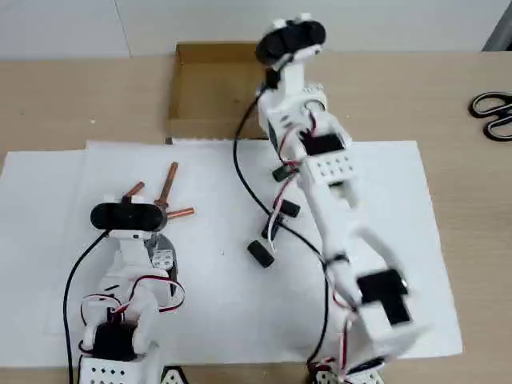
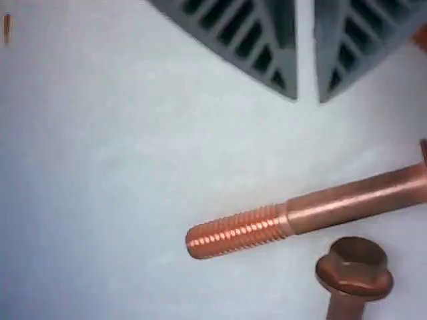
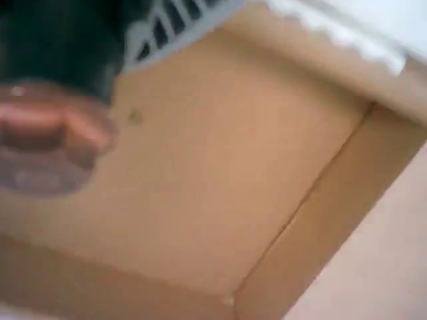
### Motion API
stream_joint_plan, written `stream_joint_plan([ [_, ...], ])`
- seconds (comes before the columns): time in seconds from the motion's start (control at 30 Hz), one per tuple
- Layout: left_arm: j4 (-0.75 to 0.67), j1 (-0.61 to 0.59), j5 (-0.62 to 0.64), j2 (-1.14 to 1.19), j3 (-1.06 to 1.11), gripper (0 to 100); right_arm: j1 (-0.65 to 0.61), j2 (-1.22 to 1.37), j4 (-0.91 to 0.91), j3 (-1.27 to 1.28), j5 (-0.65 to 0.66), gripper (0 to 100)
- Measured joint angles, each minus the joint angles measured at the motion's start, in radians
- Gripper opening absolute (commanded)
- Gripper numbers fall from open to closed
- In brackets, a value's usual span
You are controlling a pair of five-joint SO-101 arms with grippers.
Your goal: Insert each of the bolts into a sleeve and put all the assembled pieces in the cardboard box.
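Observation:
Three copper bolts lie on the white paper; one point(image 1: 168, 182) points away, another point(image 1: 181, 213) lies crosswise, and a third point(image 1: 134, 190) sits beside them. My left gripper point(image 2: 307, 97) hovers just short of a threaded bolt point(image 2: 313, 213) and a bolt head point(image 2: 353, 267), its grey fingers point(image 2: 267, 47) nearly together with nothing between them. The right arm stretches to the cardboard box point(image 1: 200, 88). Over the box floor point(image 3: 220, 180), my right gripper point(image 3: 73, 87) is shut on a black sleeve with a copper bolt point(image 3: 47, 130) in it. A loose black sleeve point(image 1: 260, 253) lies mid-paper.
The white paper point(image 1: 216, 304) covers most of the wooden table. Scissors point(image 1: 492, 112) lie at the far right edge. The right arm's black cables point(image 1: 256, 200) trail over the paper near the sleeve. The box wall point(image 3: 320, 220) stands close beside the held piece.

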Motion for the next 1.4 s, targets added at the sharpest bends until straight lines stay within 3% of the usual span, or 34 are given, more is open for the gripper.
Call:
stream_joint_plan([
  [0.3,0.0,0.0,0.0,0.0,0.0,1,0.0,0.358,0.0,-0.397,0.003,0.3],
  [0.57,0.0,0.0,0.0,0.0,0.0,1,-0.034,0.509,0.0,-0.451,0.149,1.2],
  [0.77,0.0,0.0,0.0,0.0,0.0,1,-0.037,0.519,0.025,-0.454,0.226,16.7],
  [1.1,0.0,0.0,0.0,0.0,0.0,1,-0.037,0.482,0.158,-0.474,0.252,5.2],
  [1.2,0.0,0.0,0.0,0.0,0.0,1,-0.037,0.413,0.258,-0.474,0.252,0.2],
  [1.4,0.0,0.0,0.0,0.0,0.0,1,-0.037,0.265,0.526,-0.474,0.252,0.3],
])
